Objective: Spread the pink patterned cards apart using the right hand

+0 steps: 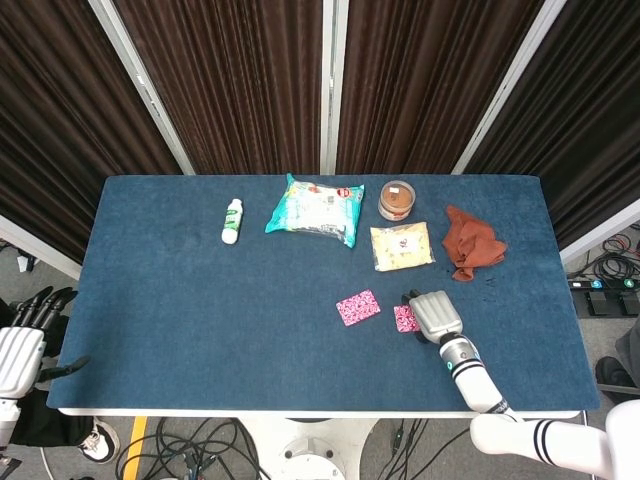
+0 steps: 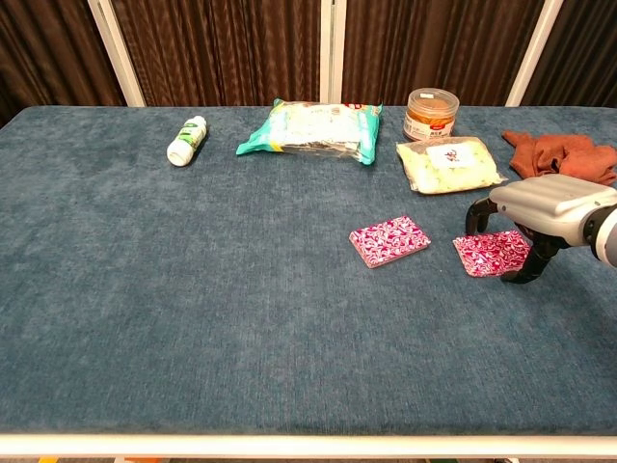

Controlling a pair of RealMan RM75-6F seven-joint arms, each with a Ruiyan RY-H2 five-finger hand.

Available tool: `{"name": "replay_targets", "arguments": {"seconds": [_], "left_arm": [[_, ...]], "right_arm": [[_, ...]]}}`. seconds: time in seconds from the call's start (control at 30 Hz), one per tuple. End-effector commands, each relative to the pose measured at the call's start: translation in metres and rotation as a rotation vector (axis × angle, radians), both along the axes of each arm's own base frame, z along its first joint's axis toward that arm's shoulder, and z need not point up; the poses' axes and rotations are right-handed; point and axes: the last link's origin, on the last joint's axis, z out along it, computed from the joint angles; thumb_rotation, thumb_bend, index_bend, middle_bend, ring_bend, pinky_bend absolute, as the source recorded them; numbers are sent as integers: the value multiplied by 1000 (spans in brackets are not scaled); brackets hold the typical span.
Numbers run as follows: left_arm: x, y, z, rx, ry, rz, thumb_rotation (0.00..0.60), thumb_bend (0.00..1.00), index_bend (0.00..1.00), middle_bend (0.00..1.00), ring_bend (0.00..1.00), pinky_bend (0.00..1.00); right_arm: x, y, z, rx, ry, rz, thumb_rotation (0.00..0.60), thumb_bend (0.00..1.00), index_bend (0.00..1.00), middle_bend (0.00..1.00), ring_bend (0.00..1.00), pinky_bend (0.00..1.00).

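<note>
Chest view: right hand (image 2: 540, 220) arched over the nearer flat pink patterned card (image 2: 492, 253), dark fingertips (image 2: 473, 218) down around its edges; whether they press the card or only bracket it, I cannot tell, and nothing is lifted.
Second card: another flat pink patterned card (image 2: 388, 240) lies apart from the first, off the hand's fingertip side, bare cloth between them.
Step in hand: the spreading looks largely done; I judge this the tail of the slide.
Next move: either nudge the covered card further or lift the fingers straight off without dragging it.
Open room: bare blue felt tabletop (image 2: 241, 318) on the near side and past the second card.
Crowding: clear packet of pale snacks (image 2: 448, 164) and crumpled rust-brown cloth (image 2: 559, 149) lie beyond the hand.
Left hand: left hand (image 1: 22, 345) off the table edge, fingers apart, holding nothing.
</note>
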Motion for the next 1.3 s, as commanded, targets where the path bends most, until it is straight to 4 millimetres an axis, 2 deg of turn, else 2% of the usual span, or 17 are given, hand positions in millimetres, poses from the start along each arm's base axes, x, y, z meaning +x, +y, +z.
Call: {"name": "replay_targets", "arguments": {"seconds": [0.03,0.43,0.97,1.3], "left_arm": [[0,0,0,0,-1,0,600,19,112,101,0,127],[0,1,0,0,-1,-1,600,19,113,101,0,127],[0,1,0,2,-3,-3,600,19,113,100,0,127],[0,1,1,5,-4,-4,600,19,113,101,0,127]], "right_arm": [[0,0,0,-4,0,1,600,148,328,294,766,828],[-1,-1,-1,-8,12,-7,600,159,358,320,767,828],[1,-1,1,-26,-2,9,600,199,458,428,772,828],[3,-1,5,-37,-17,18,600,202,477,445,772,828]]}}
